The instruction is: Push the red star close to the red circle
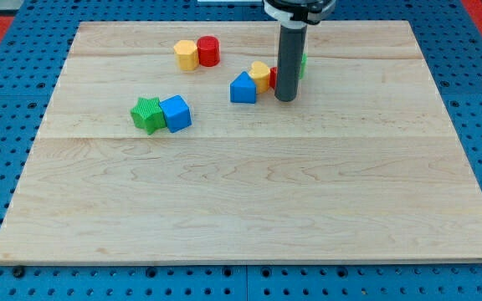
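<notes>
My tip (284, 99) rests on the wooden board (249, 209) near the view's top, right of centre, and the rod above it stands upright, running straight up to a dark collar cut off by the view's top edge. There is no hand on this arm, so nothing opens or closes; the rod holds nothing. The rod hides most of what lies behind it: just a sliver of the red star (273, 78) shows at its left side, so its shape cannot be made out, and a small edge of a green block (303, 63) peeks out on the right. I cannot tell whether my tip touches the red star. Just left of the star sit a yellow block (260, 73) and a blue block (243, 88), close together. Further left, near the view's top, the red circle (208, 51) stands touching a yellow hexagon (186, 55), well apart from the star. Lower left, a green star (147, 114) touches a blue cube (175, 113).
</notes>
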Controlling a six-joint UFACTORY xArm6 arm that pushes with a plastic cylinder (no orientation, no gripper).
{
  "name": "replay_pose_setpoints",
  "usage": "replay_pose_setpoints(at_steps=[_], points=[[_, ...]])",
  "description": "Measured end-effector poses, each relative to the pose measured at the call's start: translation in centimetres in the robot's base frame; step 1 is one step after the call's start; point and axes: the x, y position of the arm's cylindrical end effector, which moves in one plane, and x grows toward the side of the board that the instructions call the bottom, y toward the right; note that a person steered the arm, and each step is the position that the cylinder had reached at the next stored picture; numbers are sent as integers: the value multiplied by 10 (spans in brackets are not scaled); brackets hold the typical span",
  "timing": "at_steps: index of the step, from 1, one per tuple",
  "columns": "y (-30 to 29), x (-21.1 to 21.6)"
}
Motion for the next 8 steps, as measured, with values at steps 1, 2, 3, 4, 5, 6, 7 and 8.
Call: replay_pose_setpoints(at_steps=[1, 2, 3, 4, 5, 6, 7, 8], points=[[16, 3], [52, -2], [56, -13], [41, -14], [19, -14], [4, -24], [-11, -42], [-36, -47]])
